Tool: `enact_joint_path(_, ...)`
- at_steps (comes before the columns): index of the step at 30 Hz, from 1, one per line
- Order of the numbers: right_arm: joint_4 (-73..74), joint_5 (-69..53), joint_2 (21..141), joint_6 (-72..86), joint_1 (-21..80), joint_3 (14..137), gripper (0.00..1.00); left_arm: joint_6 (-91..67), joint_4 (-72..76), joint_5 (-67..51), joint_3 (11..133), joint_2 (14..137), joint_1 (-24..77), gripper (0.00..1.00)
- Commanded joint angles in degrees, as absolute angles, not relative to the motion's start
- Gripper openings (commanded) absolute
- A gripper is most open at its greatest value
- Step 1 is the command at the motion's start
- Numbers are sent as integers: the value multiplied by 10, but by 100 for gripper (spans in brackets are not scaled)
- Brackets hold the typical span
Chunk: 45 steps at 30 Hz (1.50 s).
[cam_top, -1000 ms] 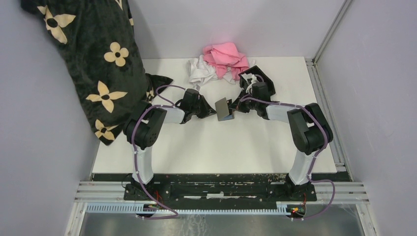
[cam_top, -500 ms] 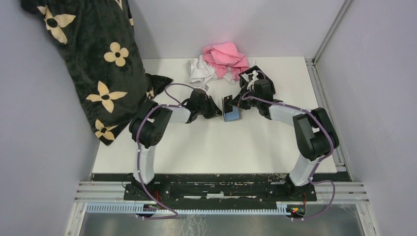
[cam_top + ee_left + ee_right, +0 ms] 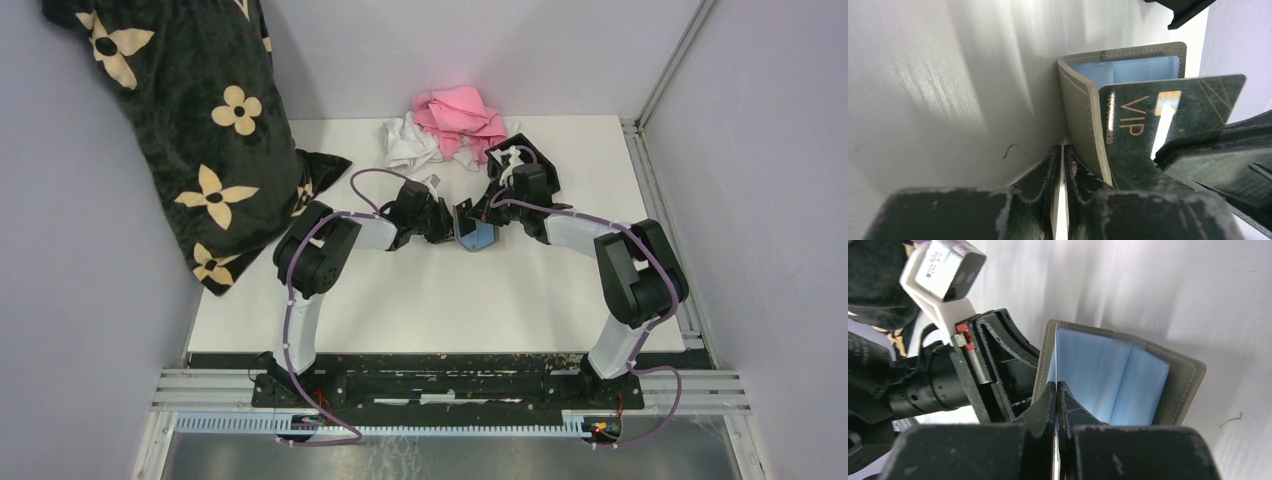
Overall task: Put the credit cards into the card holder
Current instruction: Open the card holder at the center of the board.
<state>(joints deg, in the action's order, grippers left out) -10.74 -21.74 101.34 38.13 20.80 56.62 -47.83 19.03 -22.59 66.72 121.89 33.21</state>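
While the left gripper (image 3: 1063, 152) sits nearly closed on the grey wallet (image 3: 1079, 110) cover, apparently propping it open mid-table, the right gripper (image 3: 1056, 387) is clamped shut on the dark credit card (image 3: 1148, 135). The card's edge is presented just beside the blue pocket (image 3: 1108, 375), apparently for insertion.

There are two black and white robot arms (image 3: 310, 255) (image 3: 625, 265). There is one grey folding wallet with blue inside (image 3: 1083, 115) and one dark shiny card with gold VIP letters (image 3: 1168, 130). There is one crumpled pink cloth (image 3: 460, 115), one crumpled white cloth (image 3: 405, 145) and one black blanket with cream flowers (image 3: 190, 110).
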Motion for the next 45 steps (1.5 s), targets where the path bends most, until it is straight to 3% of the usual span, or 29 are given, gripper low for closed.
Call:
enact_joint_path(1, -64, -187, 1008, 345, 234, 575, 1, -415, 84, -193, 661, 1237, 352, 17)
enact_joint_path(10, -29, -133, 1038, 324, 265, 594, 1, -395, -37, -53, 618, 1152, 352, 21)
enact_joint_path(23, 18, -60, 1069, 306, 320, 636, 1, -379, -118, 35, 588, 1074, 352, 26)
enact_joint_path(31, 48, -24, 1074, 291, 342, 659, 1, -389, -157, 107, 571, 953, 352, 27)
enact_joint_path(40, 69, 9, 1079, 283, 362, 674, 1, -416, -92, 57, 568, 868, 354, 27)
enact_joint_path(45, 74, 15, 1079, 286, 365, 678, 1, -421, -79, 9, 610, 922, 357, 28)
